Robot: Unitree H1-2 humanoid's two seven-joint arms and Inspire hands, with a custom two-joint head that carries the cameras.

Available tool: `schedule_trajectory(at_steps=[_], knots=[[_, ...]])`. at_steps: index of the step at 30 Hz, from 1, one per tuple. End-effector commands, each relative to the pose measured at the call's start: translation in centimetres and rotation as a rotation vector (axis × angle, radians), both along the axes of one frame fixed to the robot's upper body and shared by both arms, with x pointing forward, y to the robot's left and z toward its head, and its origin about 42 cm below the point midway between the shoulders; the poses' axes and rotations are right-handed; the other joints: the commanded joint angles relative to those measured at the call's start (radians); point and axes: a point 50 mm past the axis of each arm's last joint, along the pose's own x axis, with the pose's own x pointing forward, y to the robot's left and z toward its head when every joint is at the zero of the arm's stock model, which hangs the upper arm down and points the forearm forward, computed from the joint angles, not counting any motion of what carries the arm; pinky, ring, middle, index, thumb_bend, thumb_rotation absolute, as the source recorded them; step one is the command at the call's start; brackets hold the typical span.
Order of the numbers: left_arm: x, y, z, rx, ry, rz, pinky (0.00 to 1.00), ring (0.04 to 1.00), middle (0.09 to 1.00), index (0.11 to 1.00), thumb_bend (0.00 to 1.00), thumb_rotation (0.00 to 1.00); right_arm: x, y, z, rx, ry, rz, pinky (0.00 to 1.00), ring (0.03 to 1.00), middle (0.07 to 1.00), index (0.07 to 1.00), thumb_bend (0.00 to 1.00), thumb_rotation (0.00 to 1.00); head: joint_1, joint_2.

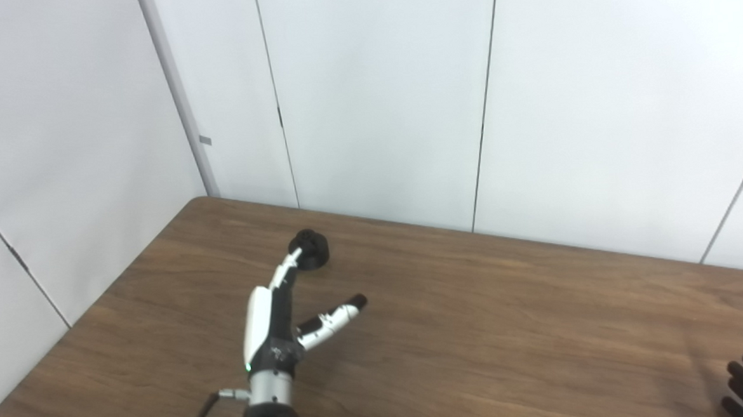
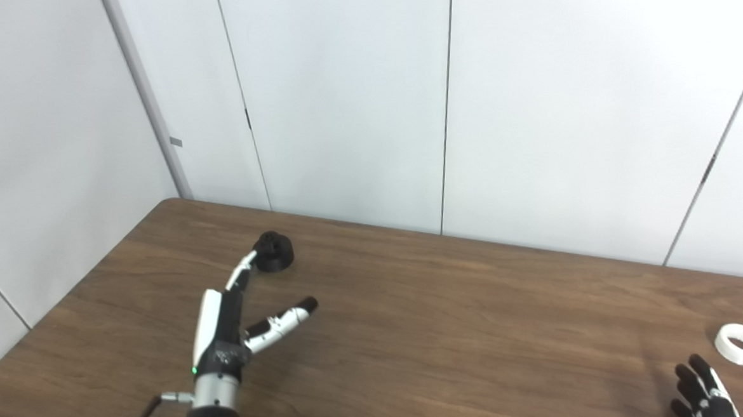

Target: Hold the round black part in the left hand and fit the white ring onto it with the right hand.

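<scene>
The round black part (image 1: 310,248) stands on the brown table near the back left corner. My left hand (image 1: 276,321) stretches toward it, open, with its fingertips at the part's near left side and the thumb spread out to the right. The white ring (image 2: 741,343) lies flat on the table at the far right. My right hand (image 2: 699,391) shows only its dark fingertips at the bottom right, just short of the ring and to its left, holding nothing; its fingers look spread.
White wall panels (image 1: 372,94) close off the table's back and left sides. The table's left edge (image 1: 91,312) runs diagonally close to my left arm. Bare wood (image 1: 511,328) lies between the two hands.
</scene>
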Motion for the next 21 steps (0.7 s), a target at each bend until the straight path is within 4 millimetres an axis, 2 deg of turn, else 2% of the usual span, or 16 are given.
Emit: schedule_trajectory(at_steps=[1,9,21], knots=[[1.2,0.5,1.9,0.041,-0.063,0.018,0.98,0.976,0.948,0.886,0.86,0.35,-0.1,-0.2,0.4,-0.003,-0.01,-0.01,1.0,0.964,0.949,0.965,0.51,1.0,0.0,0.0],[2.8,2.7,2.4,0.102,-0.048,0.046,1.0,0.99,0.937,0.886,0.86,0.35,-0.1,-0.2,0.3,-0.005,-0.013,-0.004,1.0,0.96,0.95,0.968,0.51,1.0,0.0,0.002],[5.3,4.3,2.5,0.162,0.004,0.093,0.98,0.987,0.934,0.863,0.87,0.31,-0.4,-0.2,0.3,-0.01,-0.005,-0.009,1.0,0.954,0.945,0.961,0.51,1.0,-0.001,0.006]])
